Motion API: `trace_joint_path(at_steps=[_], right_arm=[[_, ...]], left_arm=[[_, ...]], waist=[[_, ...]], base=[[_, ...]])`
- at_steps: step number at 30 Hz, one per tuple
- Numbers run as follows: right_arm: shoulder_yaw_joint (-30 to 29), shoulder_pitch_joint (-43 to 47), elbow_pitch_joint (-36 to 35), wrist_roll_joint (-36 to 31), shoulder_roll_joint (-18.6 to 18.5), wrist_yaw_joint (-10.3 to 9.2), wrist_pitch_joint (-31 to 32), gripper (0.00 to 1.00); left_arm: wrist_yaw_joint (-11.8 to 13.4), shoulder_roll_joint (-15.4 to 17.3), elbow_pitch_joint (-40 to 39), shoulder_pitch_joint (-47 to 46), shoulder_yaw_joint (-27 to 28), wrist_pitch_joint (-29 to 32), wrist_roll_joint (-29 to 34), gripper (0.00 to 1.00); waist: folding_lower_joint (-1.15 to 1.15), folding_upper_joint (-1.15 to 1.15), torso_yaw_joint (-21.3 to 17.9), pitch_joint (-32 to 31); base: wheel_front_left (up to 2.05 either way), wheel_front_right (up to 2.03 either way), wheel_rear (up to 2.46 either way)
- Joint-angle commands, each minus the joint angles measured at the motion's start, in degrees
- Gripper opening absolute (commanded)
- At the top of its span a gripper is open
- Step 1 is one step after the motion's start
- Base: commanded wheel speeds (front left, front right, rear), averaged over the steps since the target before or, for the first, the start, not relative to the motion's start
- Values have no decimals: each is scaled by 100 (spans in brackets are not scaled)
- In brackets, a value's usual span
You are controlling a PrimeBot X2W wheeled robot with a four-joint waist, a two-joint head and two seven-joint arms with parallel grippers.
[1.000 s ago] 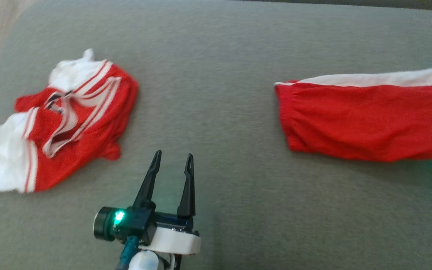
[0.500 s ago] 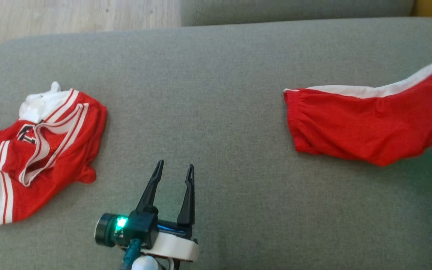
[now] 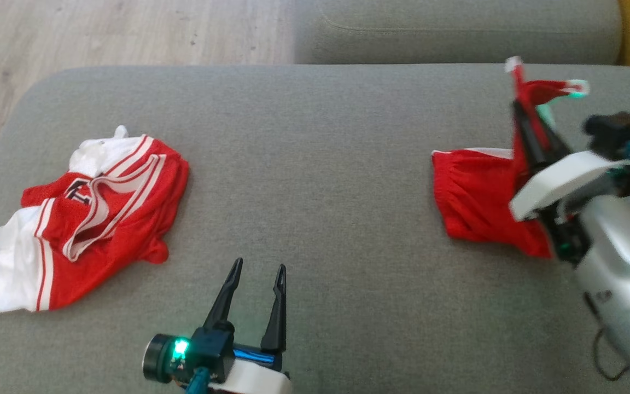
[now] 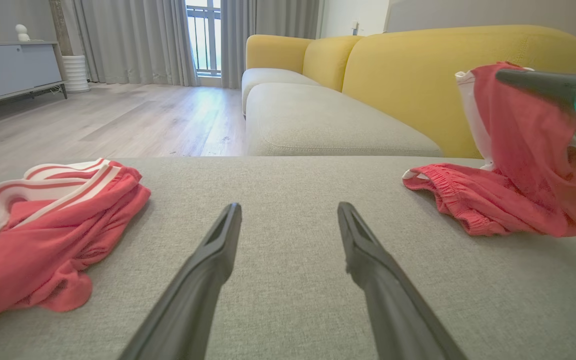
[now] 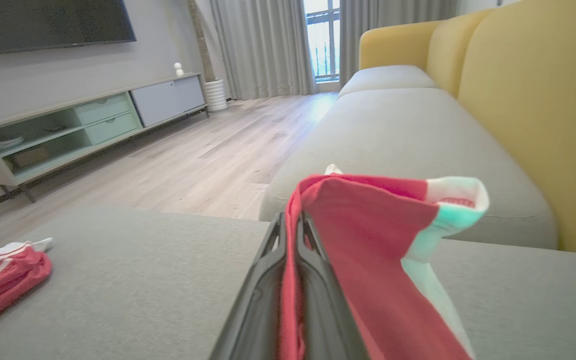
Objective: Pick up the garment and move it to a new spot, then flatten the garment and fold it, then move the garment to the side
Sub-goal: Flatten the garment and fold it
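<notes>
Grey cushion (image 3: 315, 164): red shorts (image 3: 473, 197) at its right end, one hem raised by right gripper (image 3: 518, 104), clamped tight on the cloth to fold it over. Left gripper (image 3: 258, 268) spread wide, empty, over its near edge. Crumpled jersey (image 3: 91, 213) at its left end.

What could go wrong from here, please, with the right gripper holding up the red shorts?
The right gripper pinches only a narrow fold of the red shorts; it could slip out.
Their waistband end lies on the grey cushion, so a sideways move may drag and bunch it.
The left gripper stands open, apart, giving no second hold.
</notes>
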Motion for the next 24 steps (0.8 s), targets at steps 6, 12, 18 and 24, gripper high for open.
trace_joint_path(at_steps=[6,12,18,24], right_arm=[[124,191,-283,-74,323,39,139,100],[-196,309,-638,-197,13,39,3,100],[-742,747,-982,-480,-342,39,-108,100],[-1826,1717,-1795,-1158,-244,39,-145,100]], left_arm=[[-19,-12,-45,-127,60,-46,-37,100],[42,-12,-43,-94,106,-46,-72,100],[174,-12,-107,-3,279,-46,-112,100],[396,9,-388,287,619,-46,-66,100]], waist=[[0,0,122,-68],[0,0,10,-141],[0,0,-160,-305],[0,0,-380,-543]], base=[[0,0,0],[0,0,0],[0,0,0],[0,0,0]])
